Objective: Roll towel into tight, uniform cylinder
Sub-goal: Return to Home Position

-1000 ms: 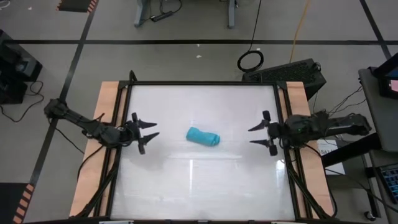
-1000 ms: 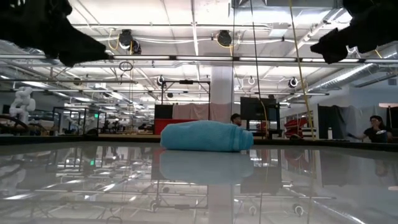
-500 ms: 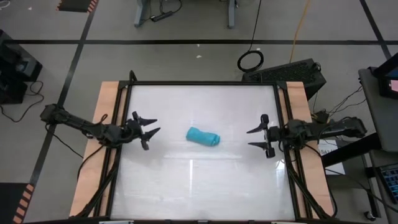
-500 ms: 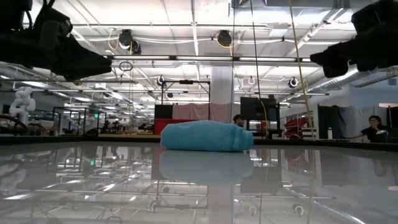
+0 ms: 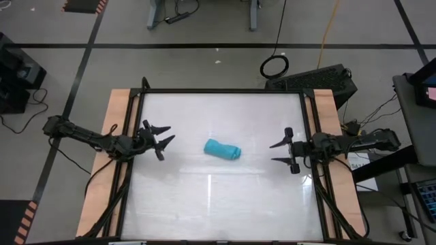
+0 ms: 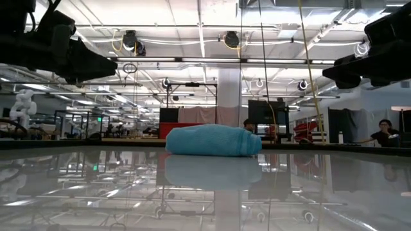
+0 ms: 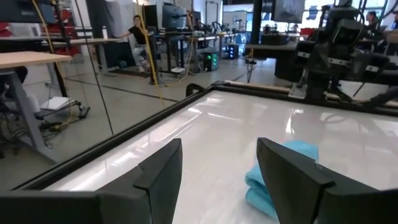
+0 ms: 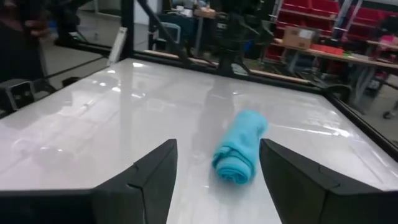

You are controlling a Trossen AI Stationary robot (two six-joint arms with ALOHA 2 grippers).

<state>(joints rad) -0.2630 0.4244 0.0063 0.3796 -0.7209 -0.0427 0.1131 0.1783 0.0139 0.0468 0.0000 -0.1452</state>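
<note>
The turquoise towel (image 5: 223,150) lies rolled into a short cylinder on the white tabletop (image 5: 225,197), near its middle. It also shows in the low view (image 6: 213,141), in the left wrist view (image 7: 280,177) and in the right wrist view (image 8: 239,154). My left gripper (image 5: 162,137) is open and empty, above the table to the left of the roll. My right gripper (image 5: 281,153) is open and empty, above the table to the right of the roll.
Wooden side boards (image 5: 116,136) and black frame rails (image 5: 310,136) run along the table's left and right edges. A dark box (image 5: 320,78) and a cable coil (image 5: 274,67) lie on the floor beyond the far right corner. People show in the room behind.
My left gripper has drawn a little toward the table's far left and turned slightly. My right gripper has dropped slightly and moved a little toward the near edge. The rolled towel has stayed where it was.
</note>
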